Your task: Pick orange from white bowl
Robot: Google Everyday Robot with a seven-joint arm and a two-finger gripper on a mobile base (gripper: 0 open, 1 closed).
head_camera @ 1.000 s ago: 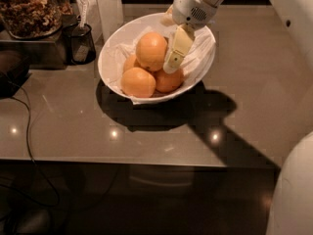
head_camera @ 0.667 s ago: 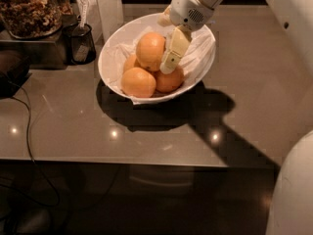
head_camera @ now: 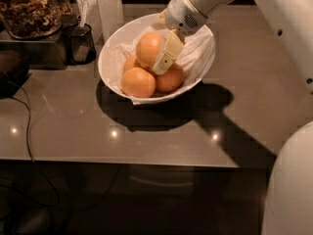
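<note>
– Gripper [head_camera: 165,58] first: where is it?
– Down inside the white bowl [head_camera: 108,77], reaching in from the far right on a white arm [head_camera: 205,1]. Its cream tip lies in front of the right side of the orange [head_camera: 148,47].
– Clenched or released?
– Released; it is wide open.
– And the orange itself?
– In the bowl, on top of the pile, toward the far side. It looks paler and bigger than the rest.
– How many others?
– Three of a deeper colour: a near-left orange [head_camera: 138,82], a near-right orange [head_camera: 171,80], and a half-hidden orange [head_camera: 129,62] at the left, beneath the top fruit. All lie on crumpled white paper [head_camera: 198,53] lining the bowl.
– What is the bowl on?
– A glossy grey table [head_camera: 73,131], with a dark shadow [head_camera: 161,116] just near and right of the bowl.
– Anything else around?
– A small black mesh cup [head_camera: 80,43] stands just left of the bowl, apart from it. Farther left is a clear jar [head_camera: 29,9] of brown bits. A dark cable [head_camera: 28,131] trails across the left of the table. The robot's white body [head_camera: 288,190] fills the near right corner.
</note>
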